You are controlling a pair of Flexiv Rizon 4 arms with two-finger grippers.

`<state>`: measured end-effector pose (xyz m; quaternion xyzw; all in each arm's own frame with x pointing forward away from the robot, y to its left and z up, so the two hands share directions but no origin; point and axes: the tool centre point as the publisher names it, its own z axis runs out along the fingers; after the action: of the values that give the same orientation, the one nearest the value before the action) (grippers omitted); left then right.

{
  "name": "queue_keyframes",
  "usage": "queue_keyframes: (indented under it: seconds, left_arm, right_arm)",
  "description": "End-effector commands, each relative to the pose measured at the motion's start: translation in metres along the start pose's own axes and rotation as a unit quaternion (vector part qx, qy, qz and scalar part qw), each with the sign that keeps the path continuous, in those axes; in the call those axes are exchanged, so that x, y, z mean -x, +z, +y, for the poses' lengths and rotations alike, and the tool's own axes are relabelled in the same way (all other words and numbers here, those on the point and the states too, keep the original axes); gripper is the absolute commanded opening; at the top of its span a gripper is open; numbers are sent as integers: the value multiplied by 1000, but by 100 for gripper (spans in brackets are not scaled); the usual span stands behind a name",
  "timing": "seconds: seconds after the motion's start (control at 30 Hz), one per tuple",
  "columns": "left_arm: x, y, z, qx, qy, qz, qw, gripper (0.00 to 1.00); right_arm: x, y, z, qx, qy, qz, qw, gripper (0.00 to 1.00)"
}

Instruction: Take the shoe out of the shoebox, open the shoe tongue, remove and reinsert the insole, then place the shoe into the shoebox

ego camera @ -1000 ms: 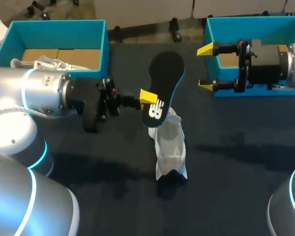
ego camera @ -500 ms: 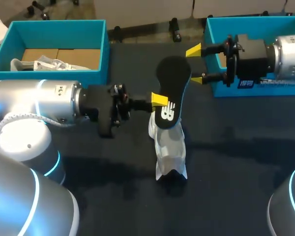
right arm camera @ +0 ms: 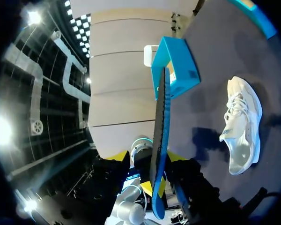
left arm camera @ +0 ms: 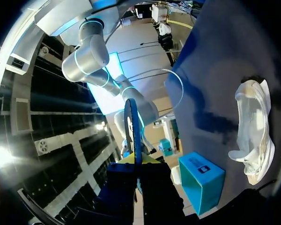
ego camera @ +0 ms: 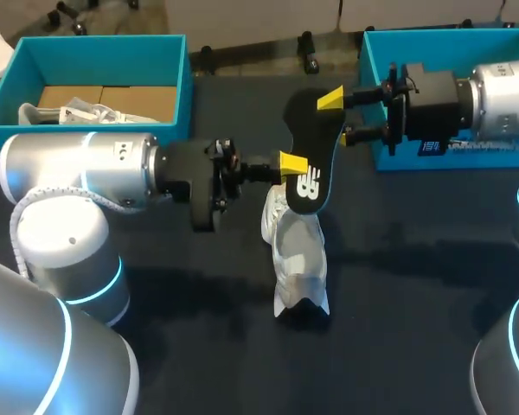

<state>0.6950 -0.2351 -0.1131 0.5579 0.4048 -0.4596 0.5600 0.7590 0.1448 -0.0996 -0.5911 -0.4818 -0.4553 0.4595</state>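
- Above the middle of the table (ego camera: 398, 328), the black insole (ego camera: 310, 147) with its blue edge is held in the air, lying roughly level with its long axis running near to far.
- The left gripper (ego camera: 292, 164) comes in from the left and is clenched on the near part of the insole. In the left wrist view the insole (left arm camera: 132, 131) rises edge-on from between that gripper's (left arm camera: 136, 161) yellow tips.
- The right gripper (ego camera: 338, 117) comes in from the right at the insole's far end. Its jaws are released and straddle the sheet, one finger on each side. In the right wrist view the insole (right arm camera: 159, 136) stands edge-on between that gripper's (right arm camera: 147, 159) spread fingers, with a gap showing on at least one side.
- The white shoe (ego camera: 298, 255) rests on the table just near of the insole, outside both boxes. Each wrist view shows the shoe (left arm camera: 253, 126) (right arm camera: 241, 126) lying on the dark surface, off to one side of the held insole.
- The left shoebox (ego camera: 95, 47), teal, sits at the far left and holds a white bundle (ego camera: 78, 112) on its cardboard floor.
- The right shoebox (ego camera: 441, 36), also teal, sits at the far right, behind the right arm.
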Motion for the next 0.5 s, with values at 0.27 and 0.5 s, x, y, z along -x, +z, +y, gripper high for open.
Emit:
queue_keyframes:
  seconds: [0.27, 0.5]
  left_arm:
    - [-5, 8, 5, -1, 1, 2, 1000, 0]
    - [1, 7, 5, 7, -3, 0, 1000, 38]
  right_arm:
    - [1, 4, -4, 10, 0, -1, 1000, 0]
    - [6, 3, -3, 12, 2, -2, 1000, 0]
